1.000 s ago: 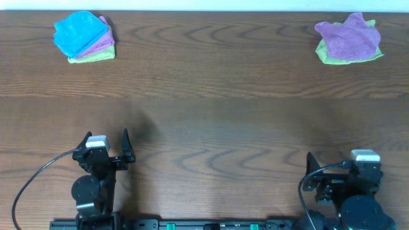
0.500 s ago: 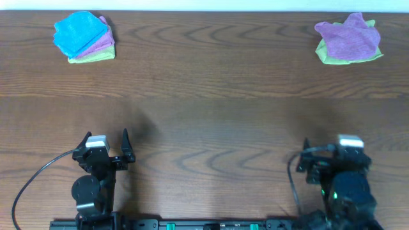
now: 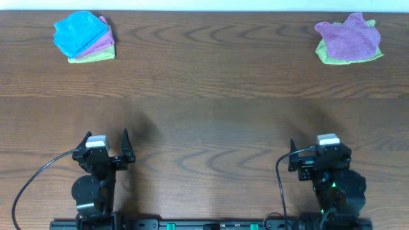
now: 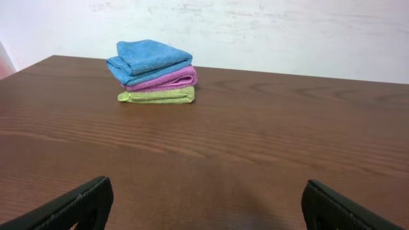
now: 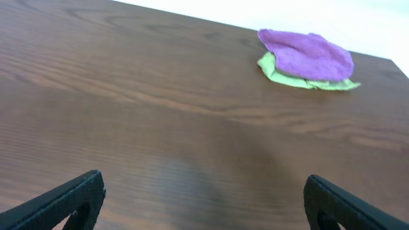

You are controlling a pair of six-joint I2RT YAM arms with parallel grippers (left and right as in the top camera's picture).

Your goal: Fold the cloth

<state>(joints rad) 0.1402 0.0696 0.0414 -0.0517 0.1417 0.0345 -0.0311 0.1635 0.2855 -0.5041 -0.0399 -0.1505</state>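
The sky-blue cloth (image 3: 78,33) lies folded on top of a small stack at the table's far left corner; it also shows in the left wrist view (image 4: 150,59). No tag shows on it. My left gripper (image 3: 105,136) is open and empty near the front edge, far from the cloth; its black fingertips (image 4: 89,198) frame bare table in the left wrist view. My right gripper (image 3: 319,148) is open and empty at the front right, its fingertips (image 5: 80,191) wide apart over bare wood.
Under the blue cloth lie a folded purple cloth (image 4: 169,79) and a lime-green one (image 4: 158,96). At the far right corner a crumpled purple cloth (image 3: 348,37) rests on a lime-green cloth (image 5: 287,76). A white wall runs behind the table's back edge.
My right arm has swung left and slightly forward along the front edge. The left arm and all the cloths have not moved.
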